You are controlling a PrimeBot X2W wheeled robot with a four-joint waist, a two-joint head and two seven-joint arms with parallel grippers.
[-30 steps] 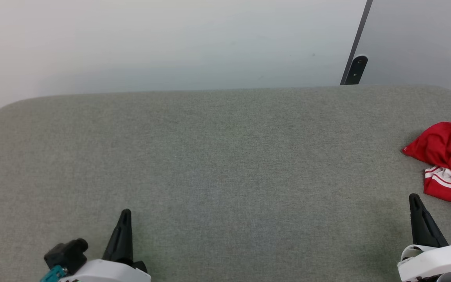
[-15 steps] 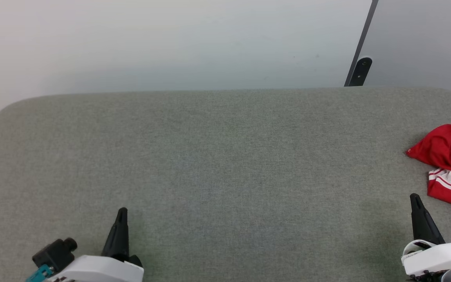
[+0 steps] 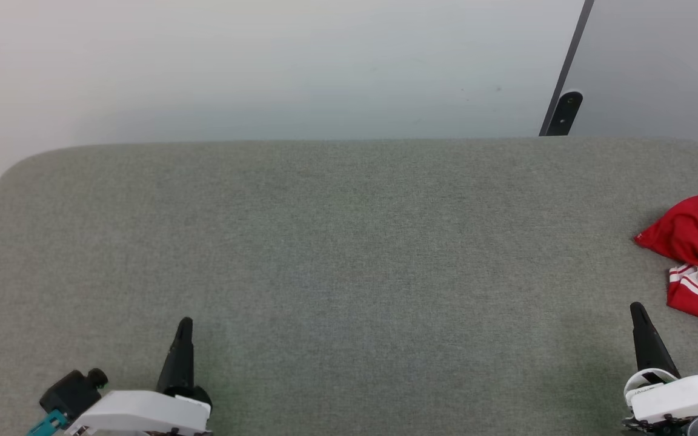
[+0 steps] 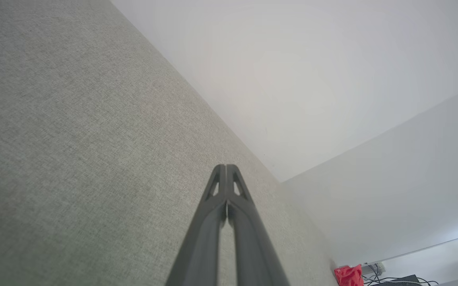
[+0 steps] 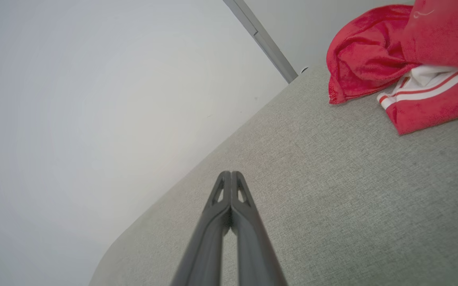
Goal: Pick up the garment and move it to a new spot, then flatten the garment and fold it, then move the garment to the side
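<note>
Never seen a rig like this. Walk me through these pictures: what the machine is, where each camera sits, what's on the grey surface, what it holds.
This is a two-armed wheeled robot. Each arm ends in a pincer with two long dark fingers. One picture comes from a camera on its head, looking down at a grey padded surface: the left pincer is at lower left, the right pincer at lower right. The other two pictures come from cameras on each wrist, looking along that pincer's fingers. Both pincers are shut and hold nothing. A crumpled red garment with white, red-striped trim lies at the surface's right edge, near the right pincer but not touching it.
</note>
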